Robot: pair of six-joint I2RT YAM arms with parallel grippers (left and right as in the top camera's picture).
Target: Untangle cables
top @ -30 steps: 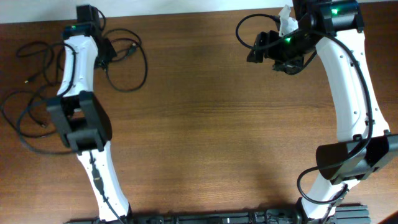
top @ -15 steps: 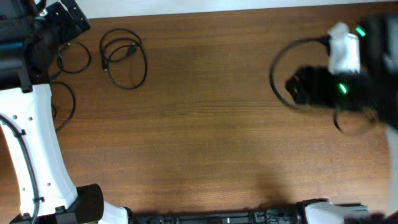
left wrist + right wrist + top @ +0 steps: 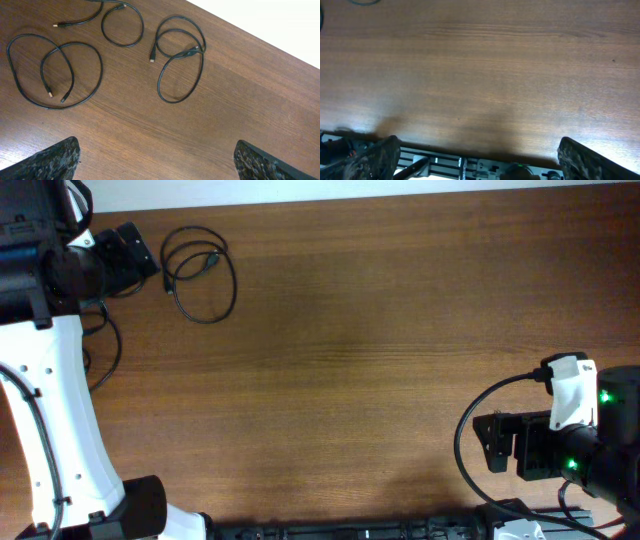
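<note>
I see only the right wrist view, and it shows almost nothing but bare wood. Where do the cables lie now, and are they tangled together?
Observer: All three cables lie at the far left corner of the table, near the left gripper.
Operator: Do they cross one another?
Observer: No. In the left wrist view each one lies coiled by itself, with bare wood between them.
Operator: Does the left gripper hold anything?
Observer: No. Its fingers stand wide apart with nothing between them.
</note>
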